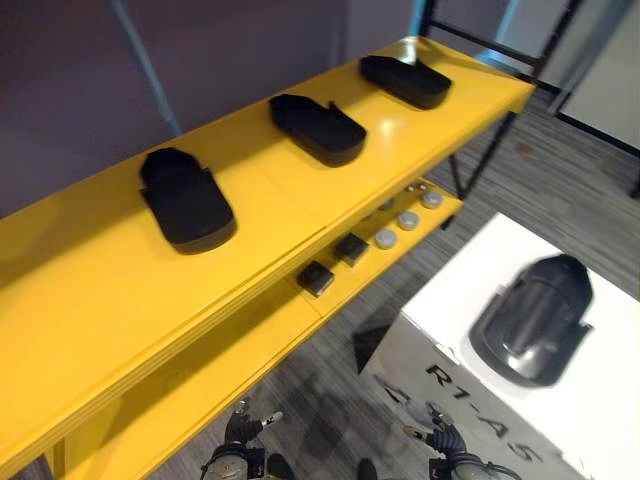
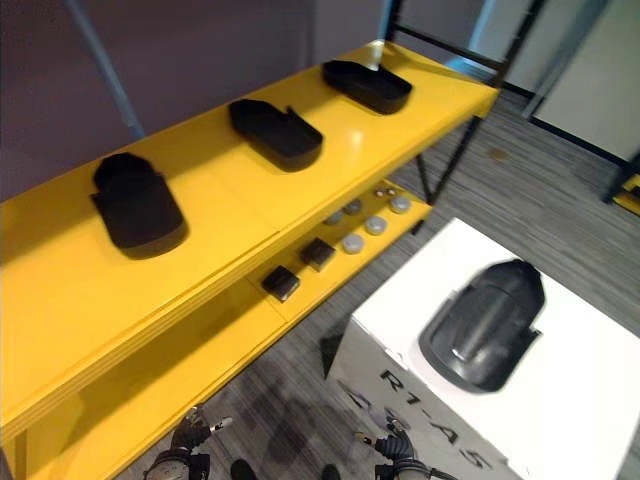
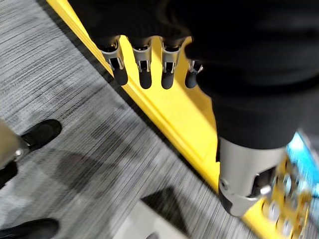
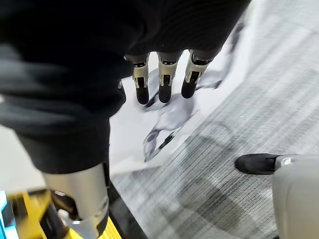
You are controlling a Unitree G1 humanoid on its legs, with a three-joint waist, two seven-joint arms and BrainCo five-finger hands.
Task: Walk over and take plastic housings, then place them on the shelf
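Three black plastic housings lie in a row on top of the yellow shelf [image 1: 100,290]: one at the left [image 1: 185,200], one in the middle [image 1: 318,128] and one at the far end [image 1: 405,80]. A fourth black housing [image 1: 535,320] rests on a white box [image 1: 450,300] to the right of the shelf. My left hand [image 3: 144,72] hangs low beside the shelf's edge, fingers straight and empty. My right hand [image 4: 164,84] hangs by the white box's side, open, holding nothing. Both hands also show at the bottom of the eye views, the left hand [image 1: 240,430] and the right hand [image 1: 445,440].
The shelf's lower board carries two small black blocks [image 1: 315,278] and several grey discs [image 1: 408,220]. Grey striped carpet [image 1: 320,400] runs between the shelf and the white box. A dark wall stands behind the shelf.
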